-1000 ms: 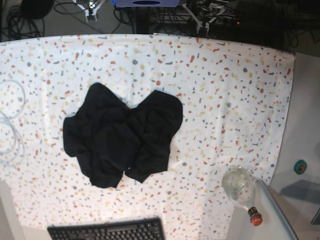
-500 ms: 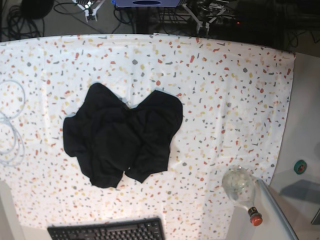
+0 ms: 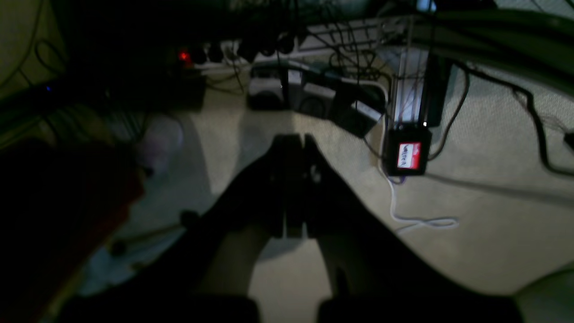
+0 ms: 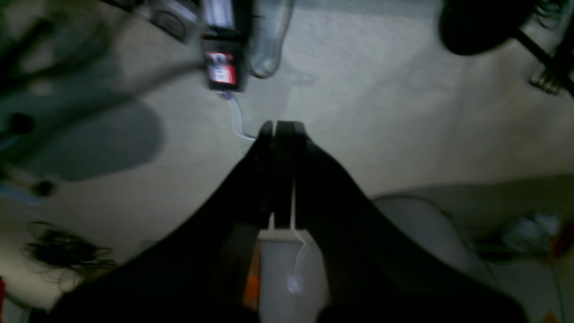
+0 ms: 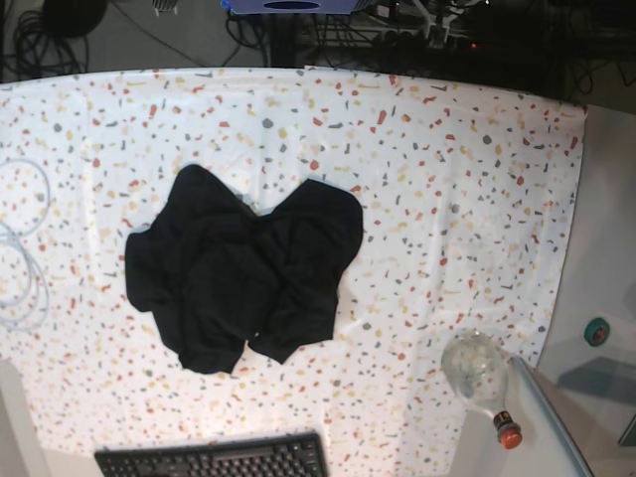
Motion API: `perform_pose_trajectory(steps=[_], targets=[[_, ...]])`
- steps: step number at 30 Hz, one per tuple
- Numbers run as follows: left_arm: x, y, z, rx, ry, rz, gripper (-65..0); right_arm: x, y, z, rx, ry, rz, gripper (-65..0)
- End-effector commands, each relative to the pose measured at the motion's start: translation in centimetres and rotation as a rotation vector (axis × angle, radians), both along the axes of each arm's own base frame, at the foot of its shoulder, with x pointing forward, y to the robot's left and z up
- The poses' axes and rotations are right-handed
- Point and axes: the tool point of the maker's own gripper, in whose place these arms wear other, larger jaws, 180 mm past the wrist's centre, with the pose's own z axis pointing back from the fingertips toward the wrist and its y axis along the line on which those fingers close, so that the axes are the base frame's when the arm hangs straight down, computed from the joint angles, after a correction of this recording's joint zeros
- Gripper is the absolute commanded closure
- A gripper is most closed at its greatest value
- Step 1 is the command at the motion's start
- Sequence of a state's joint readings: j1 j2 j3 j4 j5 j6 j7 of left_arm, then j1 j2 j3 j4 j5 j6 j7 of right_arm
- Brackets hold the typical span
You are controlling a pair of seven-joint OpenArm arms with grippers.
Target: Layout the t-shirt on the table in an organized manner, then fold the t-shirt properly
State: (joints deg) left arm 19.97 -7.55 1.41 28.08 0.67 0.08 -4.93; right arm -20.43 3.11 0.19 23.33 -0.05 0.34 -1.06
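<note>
Both of our grippers are pressed together with nothing between the jaws. Our left gripper [image 3: 293, 139] sits at the middle of the left wrist view, dark fingers meeting over a pale carpeted floor [image 3: 471, 233]. To its right, a small black box with a red and white label [image 3: 408, 154] hangs near a looping white cable [image 3: 417, 222], and a power strip with a red light [image 3: 183, 56] lies at the upper left. Our right gripper [image 4: 280, 125] is likewise closed at the middle of the right wrist view, above the same kind of floor, with the labelled box blurred at the upper left.

Only parts of the grippers show at the top edge of the base view. The t-shirt [image 5: 243, 268] lies crumpled in a dark heap left of centre on the speckled counter [image 5: 467, 179]. A black keyboard [image 5: 214, 459] sits at the bottom edge, a clear bottle with a red cap [image 5: 482, 378] at the lower right, and white cable loops [image 5: 20, 248] at the left edge.
</note>
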Motion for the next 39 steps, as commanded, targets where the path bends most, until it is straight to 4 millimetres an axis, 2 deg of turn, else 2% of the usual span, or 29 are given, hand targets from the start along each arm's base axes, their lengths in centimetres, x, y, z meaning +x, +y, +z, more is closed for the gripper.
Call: perform_pose_trajectory(steps=[1,3,5,6,8,10,13,17,18,20,23,27,30,33,36,37,39], targets=[[-0.1,0.4,0.8,0.002,-0.033,-0.045,0.0,-1.1,-0.8,0.5,-0.021,-0.002,-0.011,0.0],[-0.4,0.4,2.2,-0.011,-0.067,-0.121,0.0,-2.3,-1.8,1.5,-0.047,-0.025,-0.060,0.0],[-0.5,0.3,3.7,-0.023,-0.100,-0.170,0.0,-2.4,-2.6,2.6,-0.072,-0.071,-0.102,0.0],[-0.9,0.3,4.5,-0.027,-0.113,-0.176,0.0,-2.0,-2.6,3.2,-0.080,-0.102,-0.126,0.0],[-0.6,0.9,6.1,-0.018,-0.157,-0.170,0.0,-1.1,-3.9,4.7,-0.115,-0.170,-0.162,0.0],[0.2,1.4,7.8,-0.010,-0.221,-0.166,0.0,0.5,-4.9,6.5,-0.143,-0.247,-0.173,0.0],[2.1,1.7,11.5,-0.018,-0.379,-0.196,0.0,3.7,-5.4,9.5,-0.170,-0.378,-0.191,0.0],[5.5,0.2,16.1,-0.056,-0.582,-0.239,0.0,9.6,-6.6,13.1,-0.197,-0.555,-0.171,0.0],[6.6,-0.1,16.9,-0.059,-0.620,-0.239,0.0,11.3,-6.6,13.7,-0.195,-0.597,-0.165,0.0],[8.6,-0.7,18.3,-0.064,-0.685,-0.240,0.0,16.1,-6.6,15.9,-0.195,-0.718,-0.161,0.0],[11.8,-2.3,20.6,-0.092,-0.790,-0.244,0.0,21.7,-6.3,19.0,-0.186,-0.793,-0.168,0.0],[15.8,-2.8,23.9,-0.153,-0.934,-0.116,0.0,29.4,-2.9,23.0,-0.099,-0.850,-0.135,0.0],[17.9,-2.0,24.1,-0.180,-0.933,-0.015,0.0,34.0,1.1,25.1,-0.007,-0.867,-0.082,0.0],[19.5,-2.0,23.6,-0.199,-0.848,0.035,0.0,37.8,6.1,26.9,0.088,-0.869,0.020,0.0],[20.4,-0.6,23.9,-0.163,-0.803,0.058,0.0,40.1,11.5,28.6,0.172,-0.883,0.149,0.0],[20.8,-0.1,24.1,-0.151,-0.807,0.068,0.0,40.7,13.0,29.1,0.193,-0.895,0.191,-4.7],[21.2,1.4,24.6,-0.116,-0.820,0.087,0.0,41.7,16.0,29.1,0.224,-0.893,0.277,-21.8]])
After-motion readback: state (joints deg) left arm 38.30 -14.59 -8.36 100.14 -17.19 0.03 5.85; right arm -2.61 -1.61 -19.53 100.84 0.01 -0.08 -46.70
